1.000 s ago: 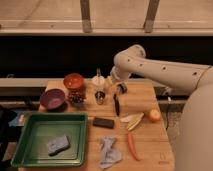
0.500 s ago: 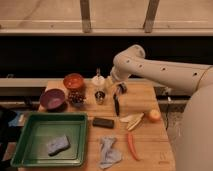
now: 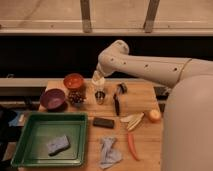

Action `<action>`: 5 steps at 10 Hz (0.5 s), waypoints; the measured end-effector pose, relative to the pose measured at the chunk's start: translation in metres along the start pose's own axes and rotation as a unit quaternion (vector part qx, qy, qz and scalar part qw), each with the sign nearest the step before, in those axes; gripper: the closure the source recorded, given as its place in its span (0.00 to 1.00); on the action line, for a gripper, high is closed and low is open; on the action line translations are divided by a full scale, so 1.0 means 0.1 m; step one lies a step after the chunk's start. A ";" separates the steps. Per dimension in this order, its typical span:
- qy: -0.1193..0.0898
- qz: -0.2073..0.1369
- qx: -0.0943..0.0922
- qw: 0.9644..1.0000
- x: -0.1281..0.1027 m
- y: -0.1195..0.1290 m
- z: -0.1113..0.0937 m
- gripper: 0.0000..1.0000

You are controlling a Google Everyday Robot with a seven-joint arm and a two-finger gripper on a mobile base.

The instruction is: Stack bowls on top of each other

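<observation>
Orange-red bowl (image 3: 74, 80) and purple bowl (image 3: 53, 98) sit unstacked, seemingly well apart from the tool (image 3: 116, 104); its grip cannot be told.

This looks like a mock kitchen in a robot lab. A wooden butcher-block counter (image 3: 145, 95) carries kitchen things: an orange bowl (image 3: 74, 80) and a purple bowl (image 3: 53, 98) at far left, and a green tray (image 3: 50, 116) at near left with a sponge (image 3: 58, 144) in it. There is also a carrot (image 3: 132, 145), a round fruit (image 3: 154, 115) at right and a crumpled cloth (image 3: 109, 151) near the front edge. A white robot arm (image 3: 145, 67) reaches in from the right, its hand (image 3: 117, 107) hanging over the counter's middle.
</observation>
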 end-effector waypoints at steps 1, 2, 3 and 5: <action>-0.008 -0.014 -0.006 1.000 -0.09 0.04 0.08 0.32; -0.011 -0.026 -0.014 0.999 -0.16 0.10 0.18 0.32; -0.013 -0.036 -0.022 0.999 -0.21 0.15 0.27 0.32; -0.011 -0.050 -0.032 0.998 -0.33 0.22 0.44 0.32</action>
